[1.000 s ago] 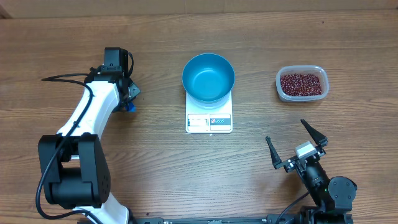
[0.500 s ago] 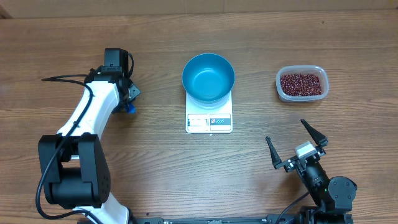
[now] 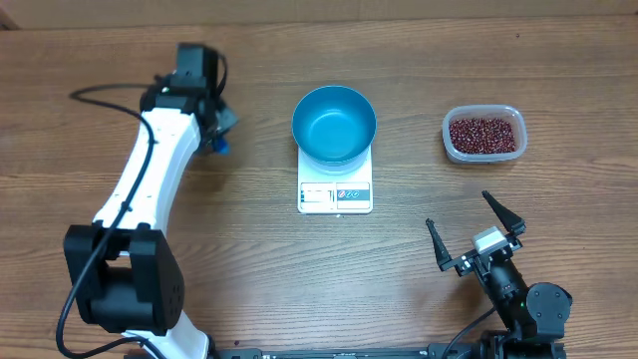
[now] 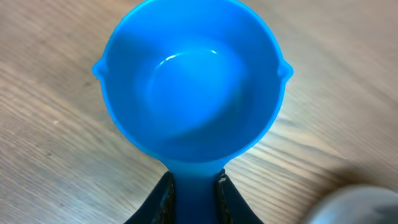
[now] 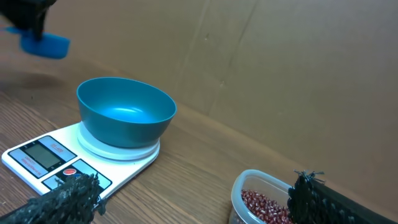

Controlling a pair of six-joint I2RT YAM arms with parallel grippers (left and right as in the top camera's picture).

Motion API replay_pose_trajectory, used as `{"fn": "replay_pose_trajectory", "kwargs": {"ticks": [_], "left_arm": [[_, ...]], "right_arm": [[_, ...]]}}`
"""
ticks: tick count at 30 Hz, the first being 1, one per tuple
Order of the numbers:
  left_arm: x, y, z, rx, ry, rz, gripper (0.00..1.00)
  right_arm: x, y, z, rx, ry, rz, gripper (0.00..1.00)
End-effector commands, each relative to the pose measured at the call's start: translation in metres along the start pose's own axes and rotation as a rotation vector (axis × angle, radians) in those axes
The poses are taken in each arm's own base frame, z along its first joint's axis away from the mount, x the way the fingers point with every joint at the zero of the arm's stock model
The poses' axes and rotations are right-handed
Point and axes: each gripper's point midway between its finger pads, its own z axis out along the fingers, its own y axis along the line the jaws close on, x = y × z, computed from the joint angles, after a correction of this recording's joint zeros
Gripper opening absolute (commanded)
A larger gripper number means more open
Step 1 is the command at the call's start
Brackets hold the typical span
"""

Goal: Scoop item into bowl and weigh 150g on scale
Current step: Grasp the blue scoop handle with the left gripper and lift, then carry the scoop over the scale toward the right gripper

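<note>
The left gripper is pinched nearly closed on the handle of the small blue scoop. The scoop's cup faces up and is empty, and it seems to be held clear of the table, well to the left of the scale. The blue bowl sits empty on the scale's platform. The beans lie in a clear tub well to the right of the scale, on the opposite side from the scoop. The step in hand looks like carrying the scoop across to the beans. It is best lifted high enough to pass the bowl's rim without nudging the scale, kept level, then dipped shallowly for a modest load. The right gripper has its jaws spread wide and holds nothing; it sits to the right of the scale, on its display side. The table is bare wood grain, and a plain brown wall rises behind the scale.
</note>
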Motion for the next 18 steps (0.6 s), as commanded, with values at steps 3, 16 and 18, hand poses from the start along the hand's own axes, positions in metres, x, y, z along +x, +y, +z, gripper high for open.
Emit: {"fn": "replay_pose_trajectory", "kwargs": {"ticks": [3,16,18], "left_arm": [[-0.001,-0.057,-0.048,0.109,-0.044,0.076,0.04],[0.07,-0.141,-0.102,0.266,-0.026,0.196,0.04],[0.084,-0.152,-0.109,0.289,-0.016,0.192,0.04]], "right_arm": [[0.003,-0.001,0.0,0.012,0.003,0.007,1.0],[-0.002,-0.002,0.0,0.012,-0.019,-0.006,1.0],[-0.016,0.013,-0.001,-0.082,-0.084,-0.004,1.0]]}}
